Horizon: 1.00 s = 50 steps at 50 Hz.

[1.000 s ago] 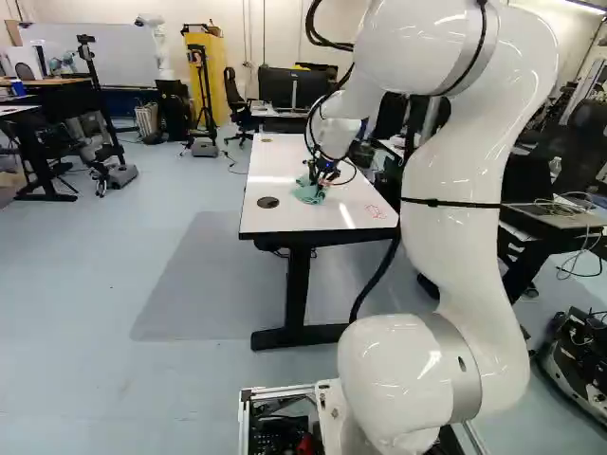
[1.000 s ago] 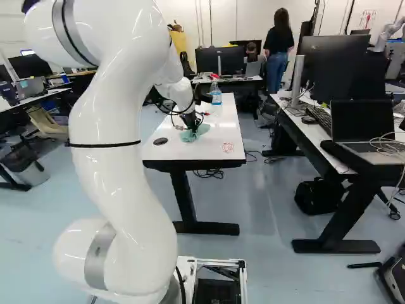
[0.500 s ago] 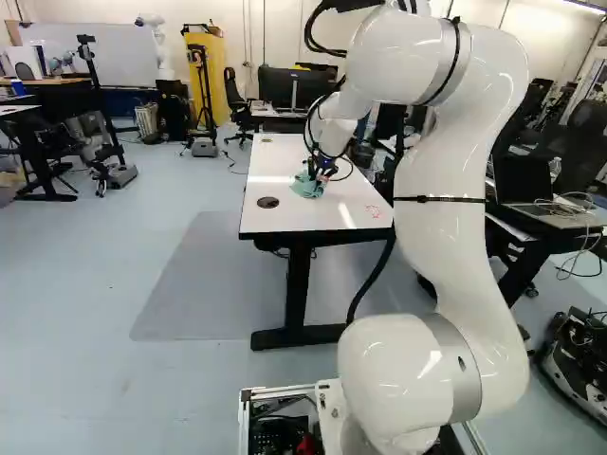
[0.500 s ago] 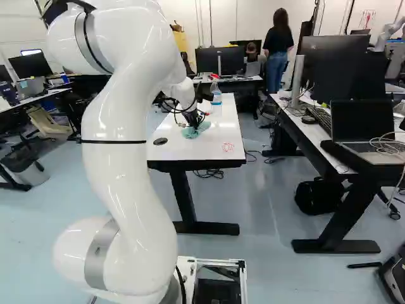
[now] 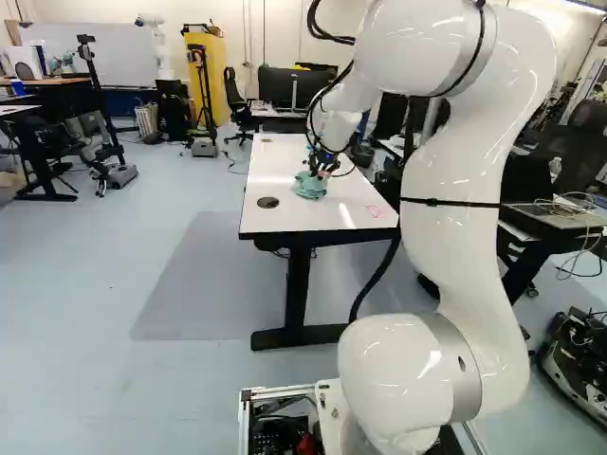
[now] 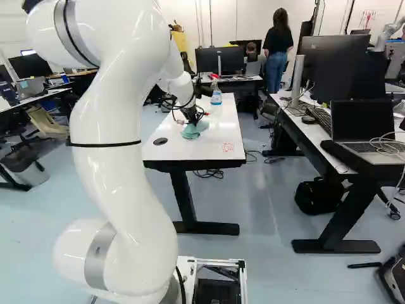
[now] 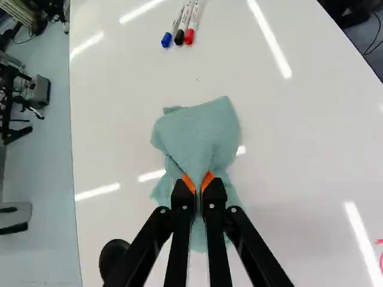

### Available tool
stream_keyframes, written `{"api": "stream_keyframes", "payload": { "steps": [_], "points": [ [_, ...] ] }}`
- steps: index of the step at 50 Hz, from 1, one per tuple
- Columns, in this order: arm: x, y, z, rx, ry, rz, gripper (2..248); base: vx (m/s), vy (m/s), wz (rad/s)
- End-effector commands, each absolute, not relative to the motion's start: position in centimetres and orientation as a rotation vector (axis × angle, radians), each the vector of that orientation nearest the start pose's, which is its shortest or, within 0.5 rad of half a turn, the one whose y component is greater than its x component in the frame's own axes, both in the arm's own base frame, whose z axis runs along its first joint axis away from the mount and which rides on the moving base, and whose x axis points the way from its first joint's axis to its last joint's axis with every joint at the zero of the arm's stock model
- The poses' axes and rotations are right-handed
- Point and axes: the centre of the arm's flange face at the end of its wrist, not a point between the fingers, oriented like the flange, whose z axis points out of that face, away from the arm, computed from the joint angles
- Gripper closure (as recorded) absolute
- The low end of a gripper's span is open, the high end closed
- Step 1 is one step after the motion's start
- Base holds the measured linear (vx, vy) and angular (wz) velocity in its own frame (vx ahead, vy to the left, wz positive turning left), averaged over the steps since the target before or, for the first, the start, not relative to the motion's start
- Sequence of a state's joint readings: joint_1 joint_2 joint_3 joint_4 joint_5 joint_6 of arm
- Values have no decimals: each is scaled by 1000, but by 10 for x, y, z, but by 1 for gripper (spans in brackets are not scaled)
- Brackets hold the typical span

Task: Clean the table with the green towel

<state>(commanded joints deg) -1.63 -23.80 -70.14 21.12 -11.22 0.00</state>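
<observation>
Pinching pale blue-green towel (image 7: pixel 203 128) from both sides, jaws closed on it, orange pads (image 7: pixel 188 183) pressed into cloth. Towel bunched on white counter (image 7: pixel 299 143), narrow and creased at grip, fanning ahead into broad, rounded fold; looser, rumpled cloth spreads under jaws. Three capped markers (image 7: pixel 181 27) lie ahead, apart from towel. Red marks (image 6: pixel 228 147) near counter's edge.

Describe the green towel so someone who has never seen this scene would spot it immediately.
Find the long white-topped table ahead of the white arm. On its top, at the black gripper, is the green towel, pinched between the two fingers. Its loose, rumpled folds set it apart from the upright spray bottle and the three slim markers farther along the table.
</observation>
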Motion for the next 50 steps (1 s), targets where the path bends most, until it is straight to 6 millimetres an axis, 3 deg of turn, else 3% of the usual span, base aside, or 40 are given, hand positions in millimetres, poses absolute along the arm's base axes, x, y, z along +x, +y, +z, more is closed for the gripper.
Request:
{"api": "stream_keyframes", "payload": {
  "steps": [10,31,50],
  "points": [
    [600,-5,477,-2784,503,-899,220,0,0,0],
    [560,9,478,-2796,472,-868,220,0,0,0],
    [523,10,479,-2803,472,-849,220,0,0,0]
  ]
}}
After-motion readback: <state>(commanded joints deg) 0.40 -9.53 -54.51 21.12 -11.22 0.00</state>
